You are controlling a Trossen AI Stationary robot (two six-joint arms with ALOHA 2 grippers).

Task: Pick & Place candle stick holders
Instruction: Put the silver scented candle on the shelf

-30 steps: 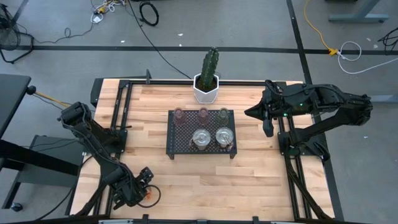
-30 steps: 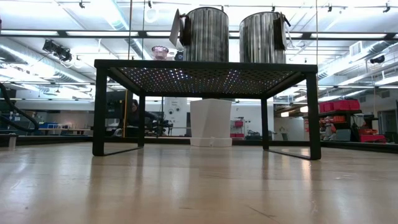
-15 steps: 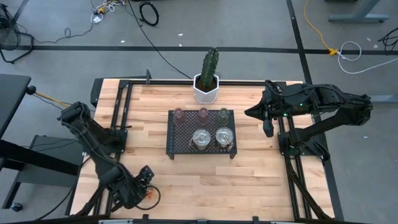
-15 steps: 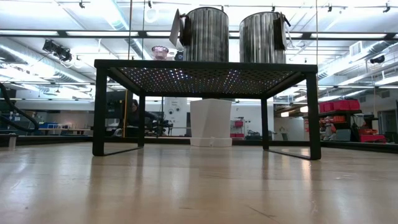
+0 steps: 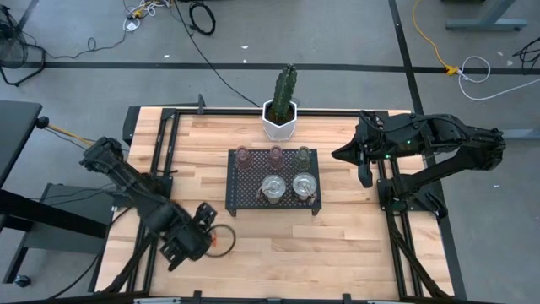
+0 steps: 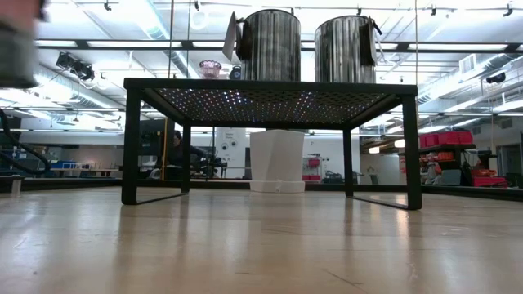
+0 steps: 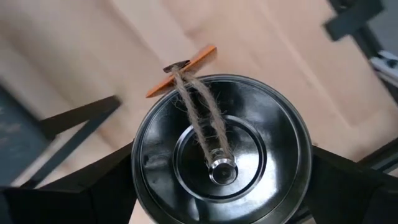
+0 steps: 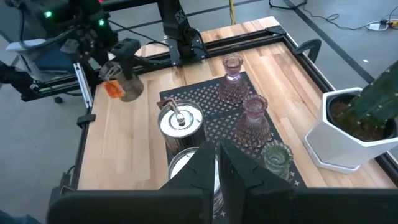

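my left gripper (image 5: pixel 200 235) clamps a silver candle holder (image 7: pixel 219 152) at the lower left of the high view; five more sit on the black mesh tray (image 5: pixel 245 200) at centre — my right gripper (image 5: pixel 363 171) waits, pinched shut, middle right.

our arms: dark, jointed | right arm (image 5: pixel 439 143): green light near wrist | left arm (image 5: pixel 135 190): matte black links
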